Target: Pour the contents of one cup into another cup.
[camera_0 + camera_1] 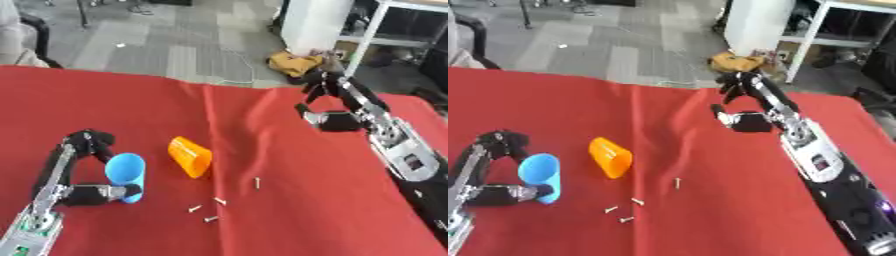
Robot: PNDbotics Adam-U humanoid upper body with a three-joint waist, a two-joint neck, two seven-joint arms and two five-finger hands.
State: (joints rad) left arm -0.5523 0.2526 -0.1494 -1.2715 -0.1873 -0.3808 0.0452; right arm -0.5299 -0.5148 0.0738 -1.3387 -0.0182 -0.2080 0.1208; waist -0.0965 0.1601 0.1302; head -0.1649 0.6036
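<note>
Red table [289, 210] ran wide, with open cloth in the middle and right and its far edge against grey floor. Two cups: the blue cup [126, 175] sat tilted in the left hand [87, 192], fingers and thumb curled round it near the lower left; the orange cup [190, 156] lay on its side just beside it, contents not visible. Four small screws [210, 202] lay scattered on the cloth nearby. Right hand [328, 107] hung well apart at right, fingers loosely spread, holding nothing.

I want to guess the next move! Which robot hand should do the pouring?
Probably the left hand: its fingers already curl round the blue cup, right beside the tipped-over orange cup. The right hand hangs open, far off.
</note>
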